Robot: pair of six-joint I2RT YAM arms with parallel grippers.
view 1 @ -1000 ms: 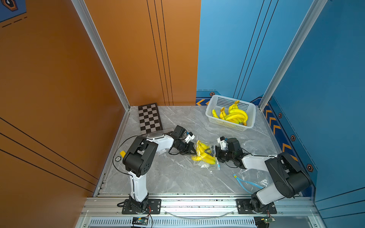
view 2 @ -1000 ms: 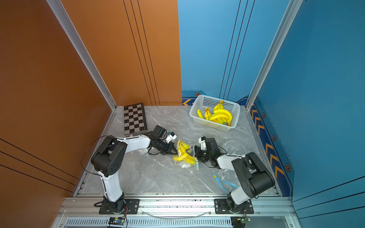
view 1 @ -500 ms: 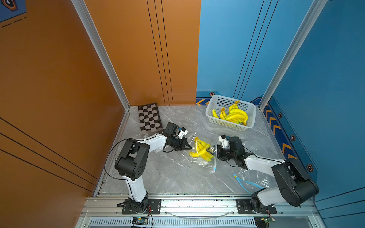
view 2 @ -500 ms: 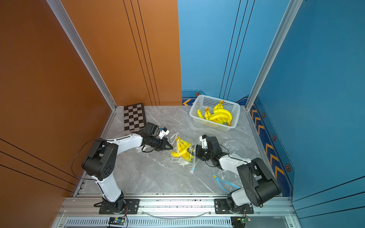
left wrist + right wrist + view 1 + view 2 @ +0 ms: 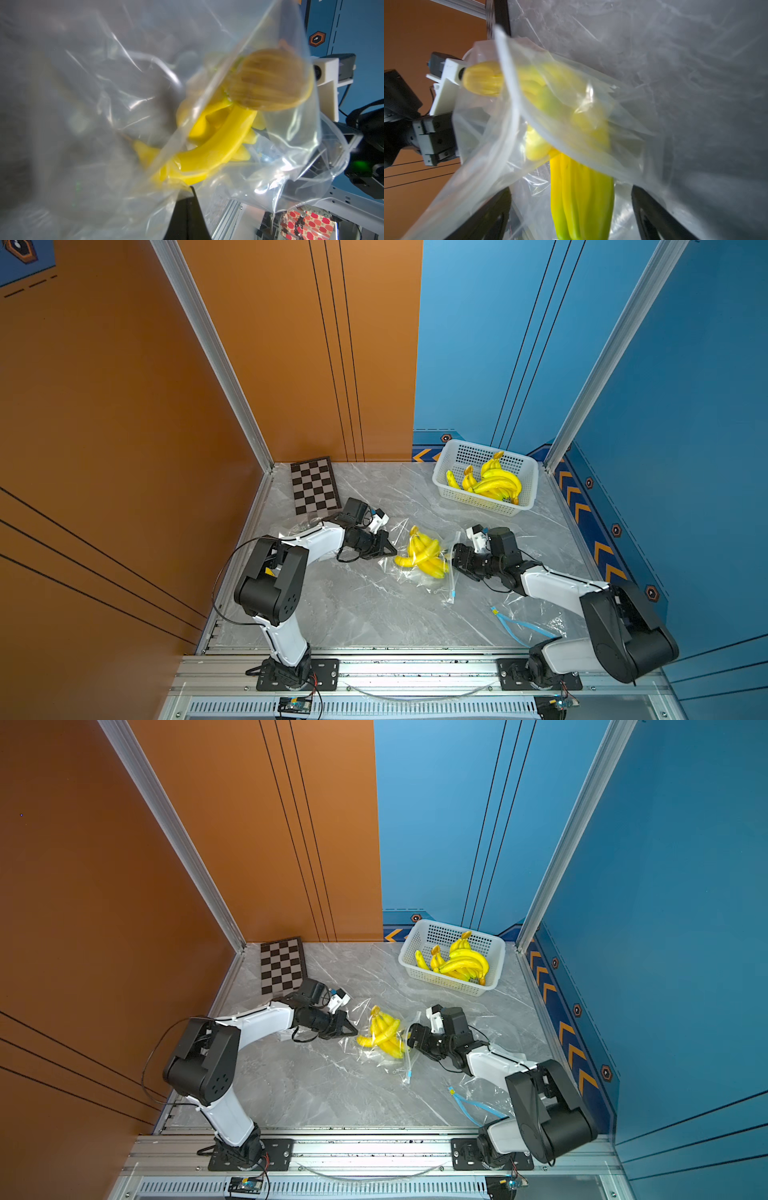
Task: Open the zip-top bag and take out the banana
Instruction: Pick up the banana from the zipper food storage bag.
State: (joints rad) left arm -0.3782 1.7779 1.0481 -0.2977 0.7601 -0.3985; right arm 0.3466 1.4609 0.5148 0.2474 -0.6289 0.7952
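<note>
Zip-top bag (image 5: 432, 585) lies on the marble table (image 5: 365, 614), in front of the white basket (image 5: 444, 489) on the arm-base side and a bit toward the orange wall, well apart from it. The bag is clear, crinkly film w/ glare streaks. Its zip edge runs down the side facing the R gripper (image 5: 455, 562), w/ a small blue slider (image 5: 454, 594) at the end farthest from the basket. In the R wrist view the zip strips (image 5: 512, 108) stand parted, so the mouth is open.

Banana bunch (image 5: 424, 556) is inside: bright yellow, several fingers curved together, brown ridged stem crown (image 5: 268, 81) at the end nearer the basket. The tips at the mouth look greenish-yellow (image 5: 581, 197).

L gripper (image 5: 390, 551) is at the bag's side farthest from the zip edge. Its jaws are fully closed and pinch the film, and a taut crease runs up from the black fingertips (image 5: 190, 199).

R gripper: jaws wide apart, one finger each side of the banana tips at the mouth w/ a gap both sides, gripping nothing.

More bananas (image 5: 498, 485) sit in the basket. A 2nd clear bag w/ a blue strip (image 5: 519, 624) lies farther from the basket, by the R arm's base.
</note>
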